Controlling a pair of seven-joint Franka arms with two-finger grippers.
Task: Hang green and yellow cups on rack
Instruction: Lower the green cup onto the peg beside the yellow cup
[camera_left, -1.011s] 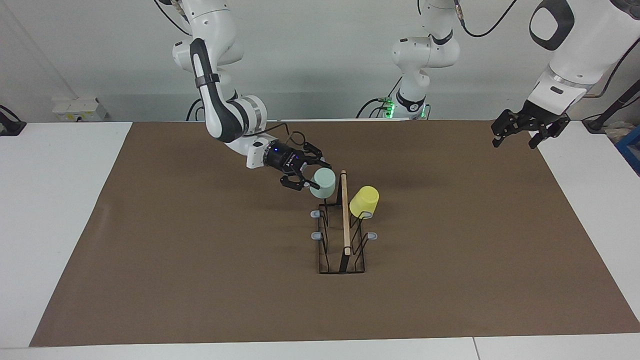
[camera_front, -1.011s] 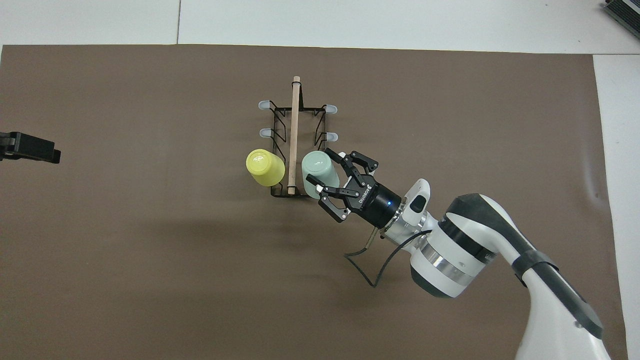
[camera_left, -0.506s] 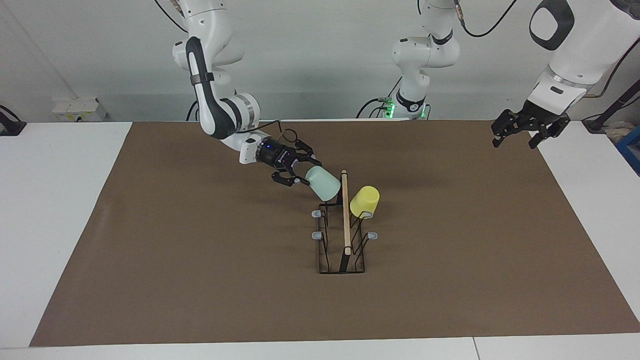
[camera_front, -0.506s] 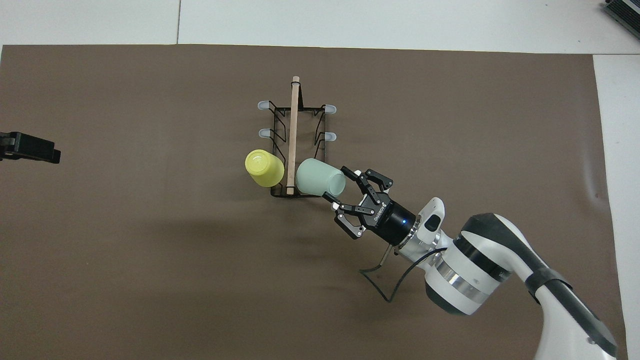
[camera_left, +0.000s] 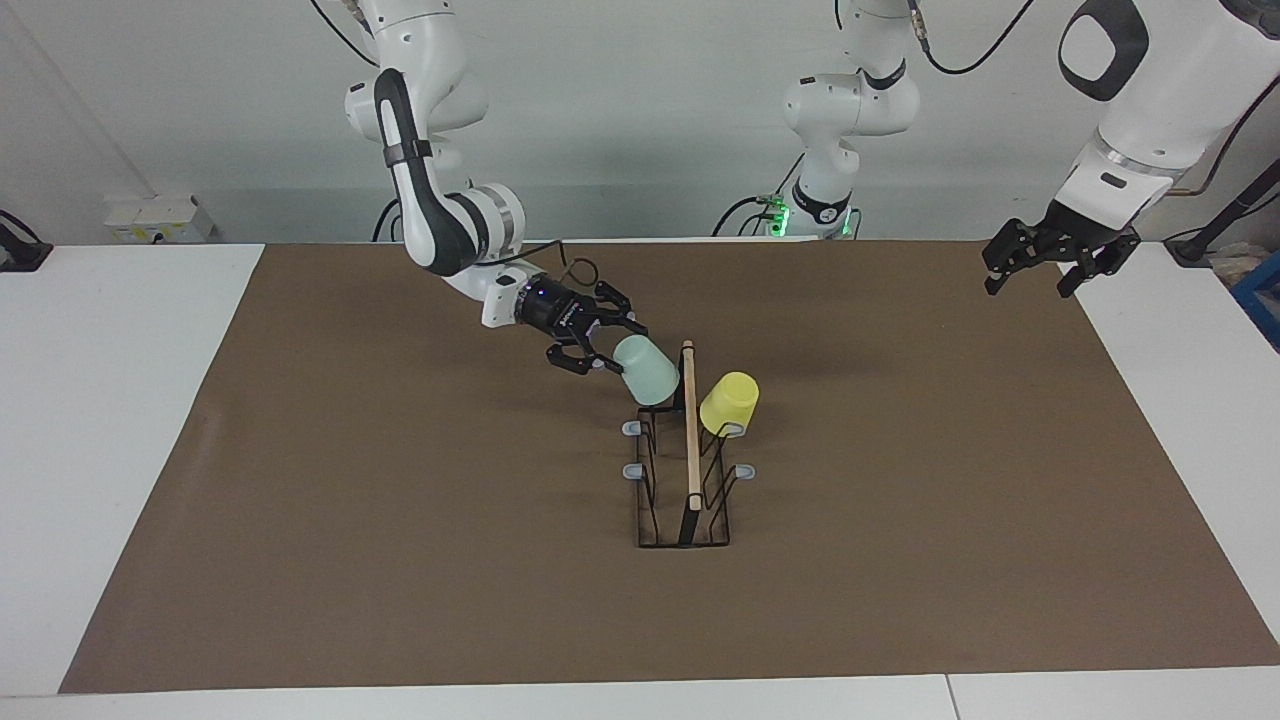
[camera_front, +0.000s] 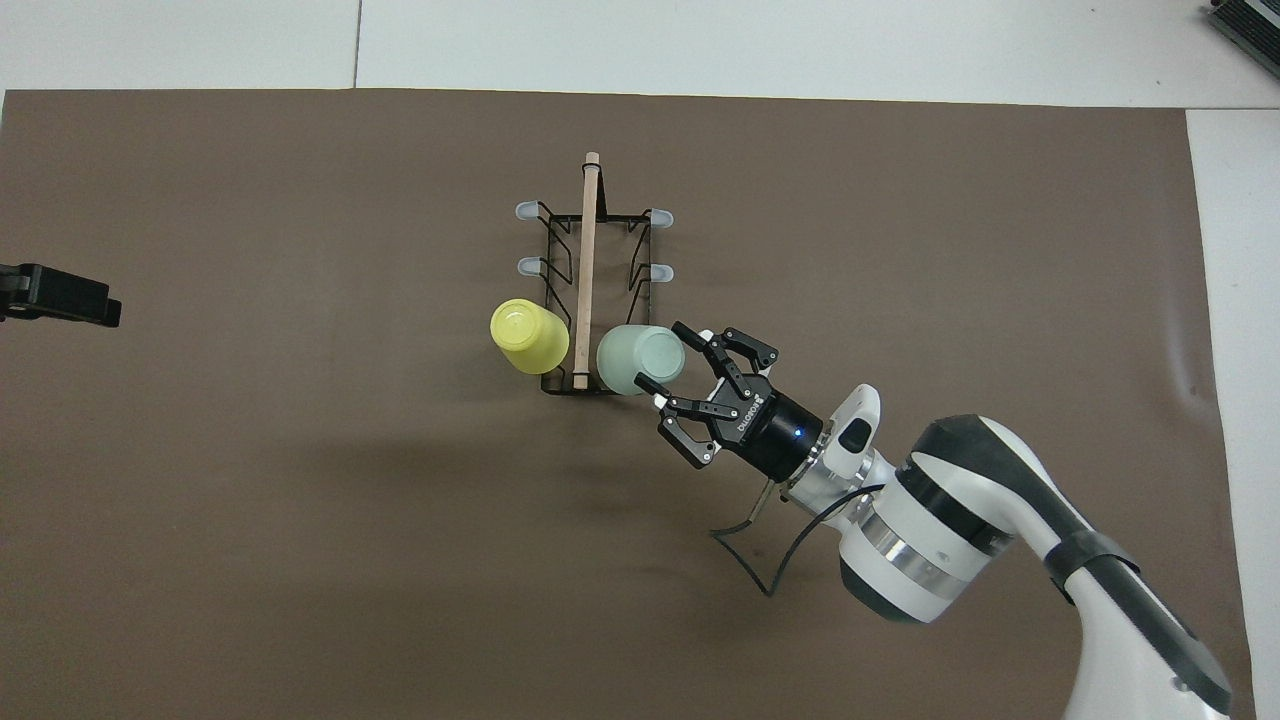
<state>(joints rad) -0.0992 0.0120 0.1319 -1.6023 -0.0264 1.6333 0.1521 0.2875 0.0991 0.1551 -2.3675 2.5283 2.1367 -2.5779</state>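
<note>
The green cup (camera_left: 647, 369) and yellow cup (camera_left: 728, 403) hung on the rack's (camera_left: 684, 470) prongs nearest the robots. The right gripper (camera_left: 600, 343) held the green cup, fingers closed on its end. The left gripper (camera_left: 1035, 262) waited over the surface (camera_left: 400, 560) at its own end, fingers spread.

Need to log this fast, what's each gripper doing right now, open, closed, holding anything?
Right gripper: closed, holding the green cup on the rack.
Left gripper: open, empty, waiting above the table's edge.

White table (camera_left: 120, 420), brown mat (camera_left: 400, 520) covering most of it, plain pale wall (camera_left: 620, 120), even light
</note>
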